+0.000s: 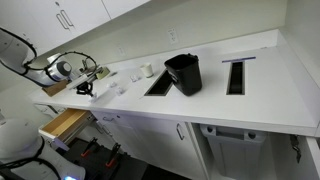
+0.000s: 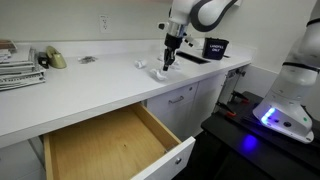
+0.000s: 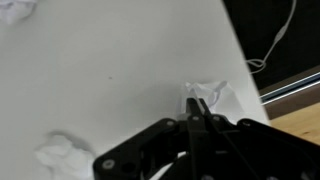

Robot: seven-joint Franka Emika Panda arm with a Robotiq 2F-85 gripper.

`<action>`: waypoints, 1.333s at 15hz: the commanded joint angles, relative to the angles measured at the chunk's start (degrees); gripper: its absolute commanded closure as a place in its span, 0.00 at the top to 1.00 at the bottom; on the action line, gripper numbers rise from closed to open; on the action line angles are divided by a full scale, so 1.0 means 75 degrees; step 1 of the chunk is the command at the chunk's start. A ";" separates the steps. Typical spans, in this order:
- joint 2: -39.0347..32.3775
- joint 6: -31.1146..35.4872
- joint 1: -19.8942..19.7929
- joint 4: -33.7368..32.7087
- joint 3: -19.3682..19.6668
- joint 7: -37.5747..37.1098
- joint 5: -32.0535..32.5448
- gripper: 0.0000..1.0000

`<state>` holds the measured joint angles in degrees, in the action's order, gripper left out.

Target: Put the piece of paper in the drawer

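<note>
In an exterior view the drawer [image 2: 100,150] stands pulled out at lower left, its tan wooden box bare inside, below the white desk [image 2: 90,85]. Further right, the gripper [image 2: 167,64] is down on a crumpled piece of paper [image 2: 159,72] near the desk's front edge, so the step in hand looks to be the grasp. The next move calls for a lift clear of the desk, then a carry across to the open drawer (other crumpled scraps [image 3: 60,155] lie nearby). In the wrist view the fingers [image 3: 203,108] look drawn nearly together at the paper's near edge. Whether they truly pinch it I cannot tell.
</note>
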<state>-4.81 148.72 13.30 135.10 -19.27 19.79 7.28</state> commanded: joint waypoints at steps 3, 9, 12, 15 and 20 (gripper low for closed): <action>0.1939 -0.2830 0.0948 0.0183 -0.0525 0.2235 -0.2018 0.00; 0.1845 -0.2614 0.2246 -0.0244 -0.0851 0.3181 -0.1952 0.00; 0.1313 -0.1696 0.2518 -0.0399 -0.1085 0.3441 -0.1767 0.00; 0.0443 -0.0521 0.2631 -0.0602 -0.1225 0.3769 -0.1476 0.00; -0.1404 0.0554 0.2532 -0.1416 -0.1278 0.3799 0.0097 0.00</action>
<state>-6.51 150.48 32.84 130.27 -28.67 47.13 2.83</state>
